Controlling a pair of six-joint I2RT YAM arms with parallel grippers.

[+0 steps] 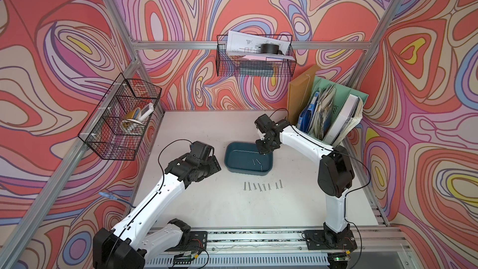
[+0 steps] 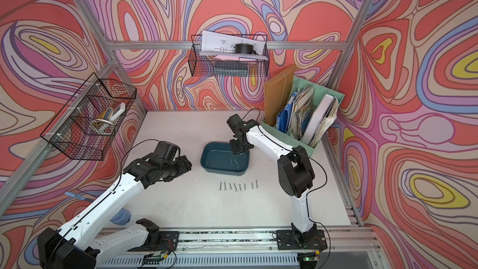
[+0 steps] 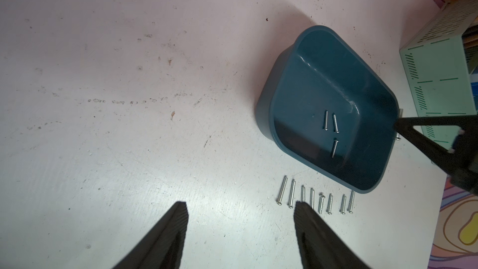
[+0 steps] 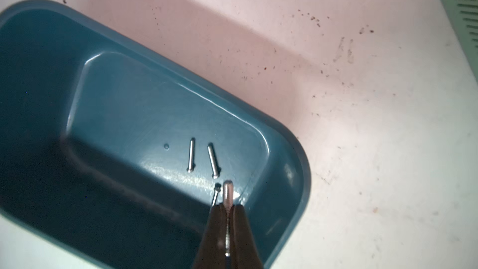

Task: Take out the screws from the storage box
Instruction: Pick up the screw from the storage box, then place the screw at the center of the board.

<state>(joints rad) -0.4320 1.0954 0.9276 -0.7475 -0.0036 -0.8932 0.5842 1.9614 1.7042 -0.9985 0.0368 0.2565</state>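
The right gripper [image 4: 227,210] is clamped on one screw [image 4: 227,192], low in the centre of its wrist view, above the teal storage box [image 4: 46,73]. Three screws [image 4: 191,155] lie on the box floor. Below the box in both top views, eight more screws [image 1: 262,187] line up on the white table [image 1: 207,208]. The left gripper [image 3: 240,204], jaws spread and empty, hovers left of the box
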